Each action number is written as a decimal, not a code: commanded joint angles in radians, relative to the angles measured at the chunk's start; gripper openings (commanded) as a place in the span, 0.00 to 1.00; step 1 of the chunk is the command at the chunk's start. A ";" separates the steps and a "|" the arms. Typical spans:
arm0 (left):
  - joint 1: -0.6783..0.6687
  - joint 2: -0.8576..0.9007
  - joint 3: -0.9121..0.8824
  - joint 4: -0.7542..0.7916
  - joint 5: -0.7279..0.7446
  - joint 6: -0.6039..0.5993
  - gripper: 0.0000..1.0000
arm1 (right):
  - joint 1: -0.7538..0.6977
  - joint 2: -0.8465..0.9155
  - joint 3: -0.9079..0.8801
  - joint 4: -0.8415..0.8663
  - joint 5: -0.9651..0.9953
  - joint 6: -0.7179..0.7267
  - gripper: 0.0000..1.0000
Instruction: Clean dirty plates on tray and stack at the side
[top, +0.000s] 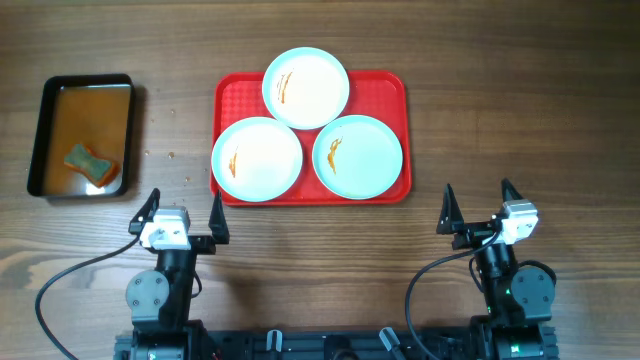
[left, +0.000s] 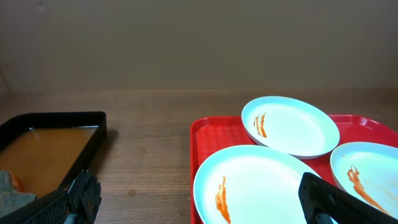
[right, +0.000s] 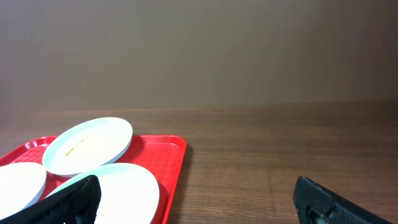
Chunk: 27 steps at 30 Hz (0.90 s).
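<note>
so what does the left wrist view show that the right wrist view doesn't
Only the left wrist view shows the black pan of brownish water, with a sponge in it, on the wood left of the red tray. Only the right wrist view shows the tray's right edge and the stretch of table beyond it. Both show the tray carrying the three plates, the wooden table and the plain wall behind.
</note>
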 joint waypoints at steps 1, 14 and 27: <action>-0.005 -0.006 -0.005 -0.005 -0.009 0.008 1.00 | 0.004 0.001 -0.001 0.002 0.013 -0.013 1.00; -0.005 -0.006 -0.005 -0.005 -0.009 0.007 1.00 | 0.004 0.001 -0.001 0.002 0.013 -0.013 1.00; -0.005 -0.006 -0.005 0.169 0.580 -0.434 1.00 | 0.004 0.001 -0.001 0.002 0.013 -0.013 1.00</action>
